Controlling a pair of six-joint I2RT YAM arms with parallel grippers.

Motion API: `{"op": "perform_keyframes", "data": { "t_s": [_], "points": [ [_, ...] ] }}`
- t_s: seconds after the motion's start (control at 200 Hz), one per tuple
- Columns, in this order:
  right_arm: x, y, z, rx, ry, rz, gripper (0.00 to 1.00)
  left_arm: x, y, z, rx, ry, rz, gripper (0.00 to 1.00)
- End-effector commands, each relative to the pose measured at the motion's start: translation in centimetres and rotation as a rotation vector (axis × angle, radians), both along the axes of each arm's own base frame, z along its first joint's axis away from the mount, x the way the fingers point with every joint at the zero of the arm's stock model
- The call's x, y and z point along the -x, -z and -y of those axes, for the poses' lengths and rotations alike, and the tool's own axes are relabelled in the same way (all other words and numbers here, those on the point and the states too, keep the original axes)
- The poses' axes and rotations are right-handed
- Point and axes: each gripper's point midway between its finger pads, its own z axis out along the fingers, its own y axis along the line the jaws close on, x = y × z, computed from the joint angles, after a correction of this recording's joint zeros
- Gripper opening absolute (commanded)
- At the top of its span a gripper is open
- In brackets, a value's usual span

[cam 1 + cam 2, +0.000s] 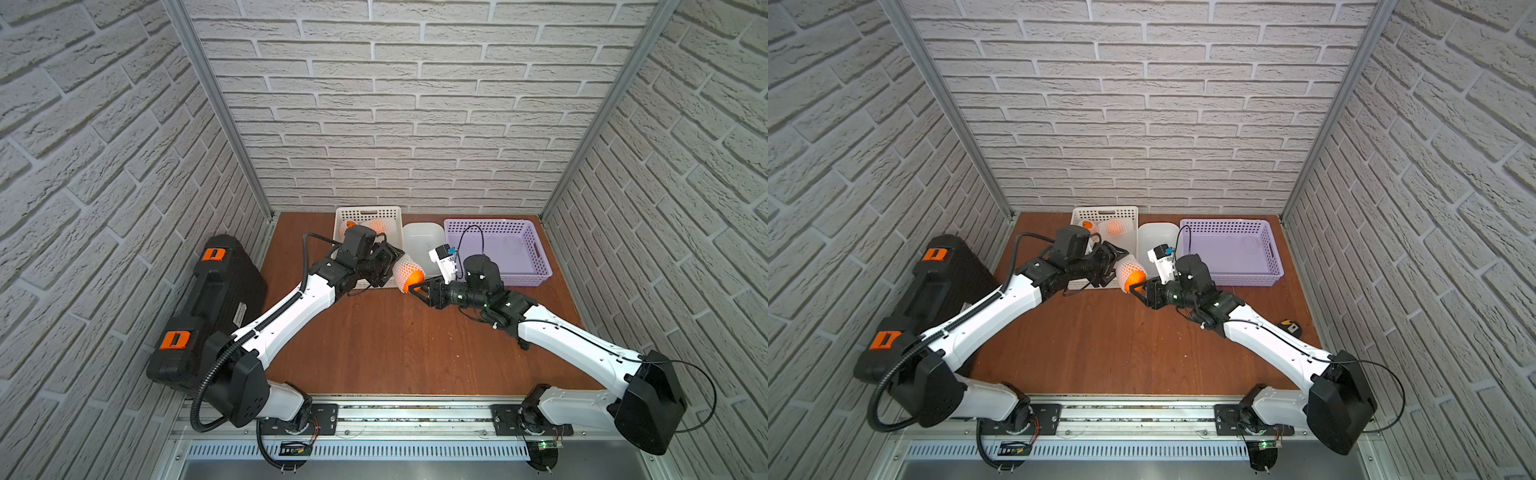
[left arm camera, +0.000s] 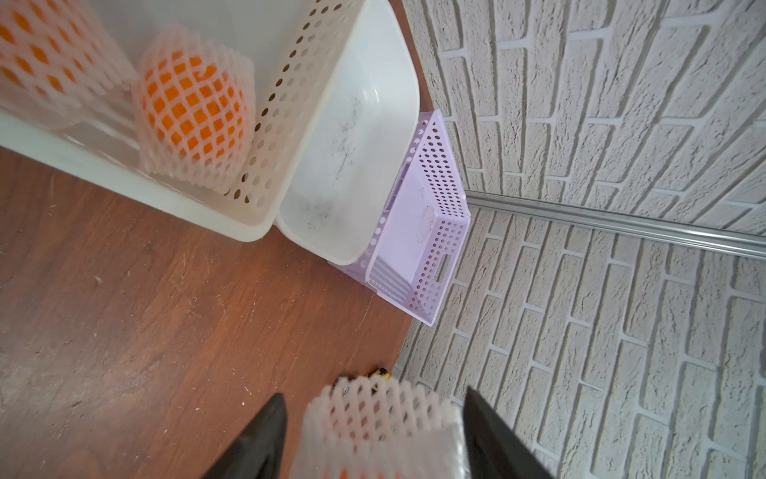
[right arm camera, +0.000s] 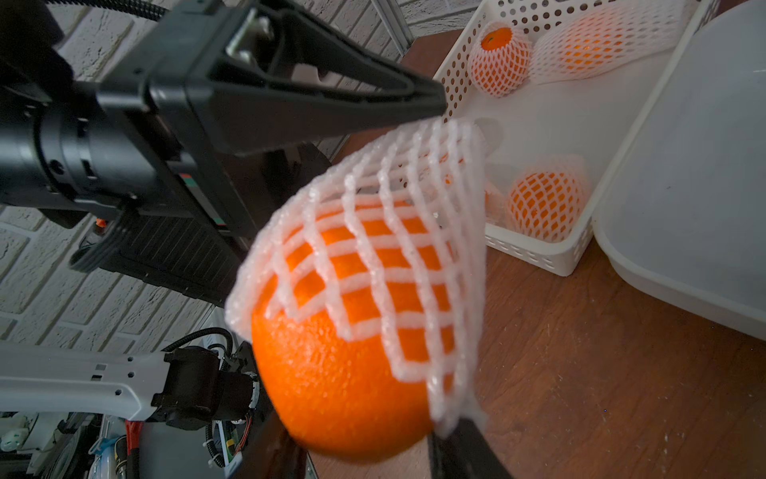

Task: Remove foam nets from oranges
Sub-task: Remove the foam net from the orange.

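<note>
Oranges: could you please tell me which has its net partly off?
The orange in the right hand: half its skin is bare, while the oranges in the white basket sit wrapped.

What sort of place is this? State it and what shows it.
Most likely a robot test cell, not a home: brick-pattern panels set in aluminium posts box in a wooden tabletop, and the left arm and right arm are bolted to a rail at its front edge.

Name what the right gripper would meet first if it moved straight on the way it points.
The right gripper clamps the orange; pushing on, the fruit would press deeper into the foam net, then probably meet the left gripper beyond it.
</note>
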Motion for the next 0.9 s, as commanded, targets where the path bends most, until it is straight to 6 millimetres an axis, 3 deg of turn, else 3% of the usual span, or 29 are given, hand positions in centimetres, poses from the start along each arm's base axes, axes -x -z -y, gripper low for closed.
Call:
{"op": "perform_keyframes", "data": {
  "t_s": [0.0, 0.15, 0.31, 0.66, 0.79, 0.895],
  "points": [
    [-0.1, -1.8, -0.4, -0.031, -0.031, 0.079, 0.18, -0.3, -0.8, 0.2, 0.055, -0.01, 0.008, 0.47],
    [-0.1, -1.2, -0.2, -0.015, -0.027, 0.075, 0.18, -0.1, -0.7, 1.0, 0.102, 0.011, -0.013, 0.26],
    [0.0, -1.1, 0.2, -0.005, -0.016, 0.065, 0.18, -0.2, -0.6, 0.2, 0.08, -0.015, -0.007, 0.12],
    [1.0, -0.6, 2.0, 0.032, 0.033, 0.049, 0.18, -2.2, -0.8, -2.7, 0.014, -0.095, 0.041, 0.08],
    [0.1, 0.5, 4.8, 0.089, 0.163, 0.031, 0.17, -3.9, -0.7, -3.8, -0.071, -0.126, 0.093, 0.09],
    [-1.3, 0.5, 7.7, 0.068, 0.281, 0.001, 0.18, -5.8, -0.8, -3.4, -0.135, -0.109, 0.159, 0.1]
  ]
}}
